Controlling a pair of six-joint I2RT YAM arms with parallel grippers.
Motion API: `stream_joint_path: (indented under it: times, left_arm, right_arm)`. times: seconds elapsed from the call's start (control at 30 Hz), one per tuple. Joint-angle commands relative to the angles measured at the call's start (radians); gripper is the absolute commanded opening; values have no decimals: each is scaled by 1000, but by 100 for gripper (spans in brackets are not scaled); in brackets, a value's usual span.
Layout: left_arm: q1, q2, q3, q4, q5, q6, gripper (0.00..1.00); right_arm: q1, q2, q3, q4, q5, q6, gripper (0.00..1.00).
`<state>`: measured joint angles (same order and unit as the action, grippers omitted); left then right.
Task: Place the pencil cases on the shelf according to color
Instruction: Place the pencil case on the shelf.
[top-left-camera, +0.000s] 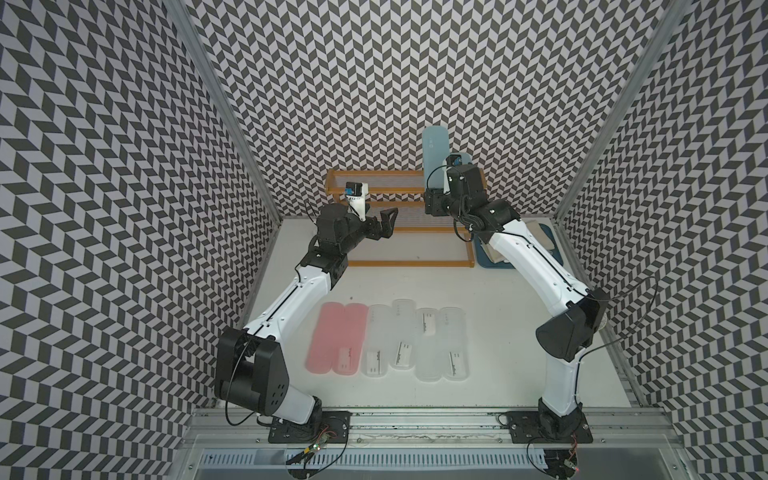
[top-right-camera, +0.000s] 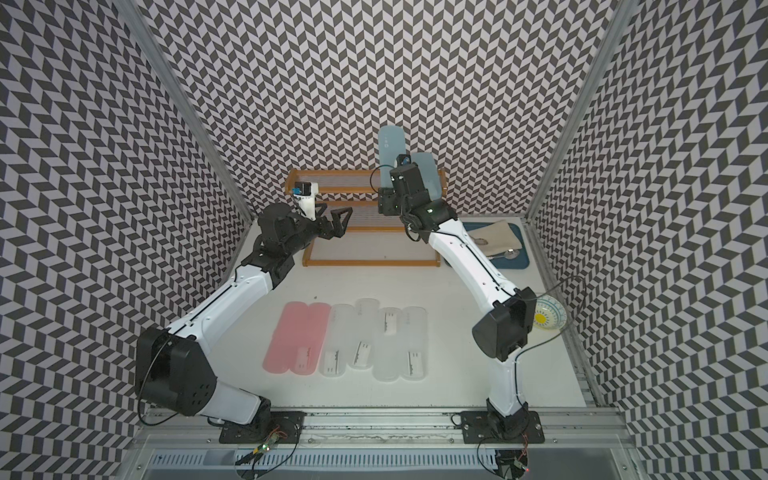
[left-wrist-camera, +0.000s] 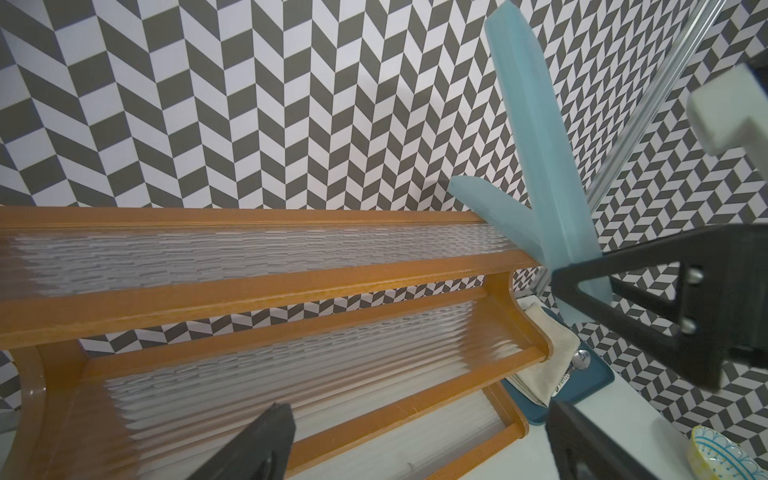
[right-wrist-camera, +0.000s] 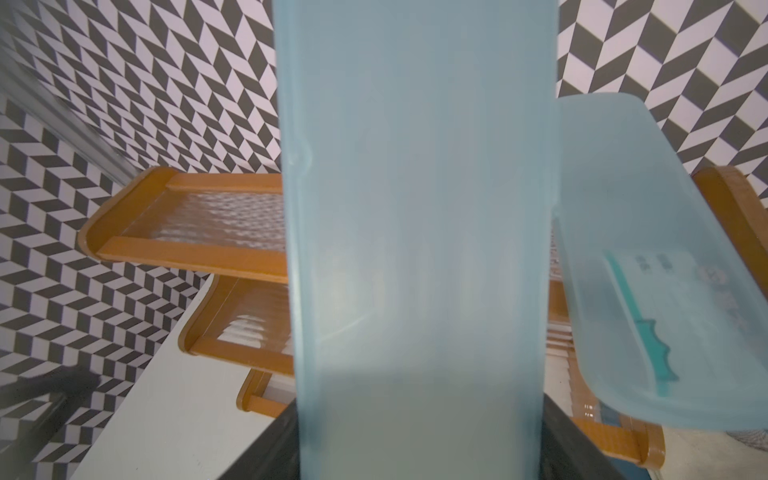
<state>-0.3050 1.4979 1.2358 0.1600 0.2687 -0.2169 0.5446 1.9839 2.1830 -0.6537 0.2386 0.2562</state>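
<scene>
Blue case (top-left-camera: 435, 149) clamped upright in right jaws, upper middle of frame; left jaws released. Best lean it beside shelved twin (right-wrist-camera: 648, 249), top tier (top-left-camera: 390, 179).

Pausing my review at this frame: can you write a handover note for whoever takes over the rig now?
Left gripper: jaws open, empty, near the left part of the shelf.
Right gripper: shut on the held blue case, upright by the top tier's right end.
Done: the second blue case leans on the top tier, far right.
Left: set down the held case, then shelve the two pink cases and four clear-white cases, all lying on the table.
</scene>
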Motion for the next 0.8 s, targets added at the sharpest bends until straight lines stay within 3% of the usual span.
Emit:
stream_joint_path:
  times: [0.0, 0.2, 0.77]
  left_arm:
    - [-2, -15, -13, 33, 33, -10, 100]
    - [-2, -13, -13, 35, 40, -15, 100]
    - [0, -4, -16, 42, 54, -31, 99]
  right_arm:
    - [-21, 39, 85, 44, 7, -20, 71]
    - [-49, 99, 151, 40, 11, -25, 73]
    - [-61, 109, 103, 2, 1, -6, 76]
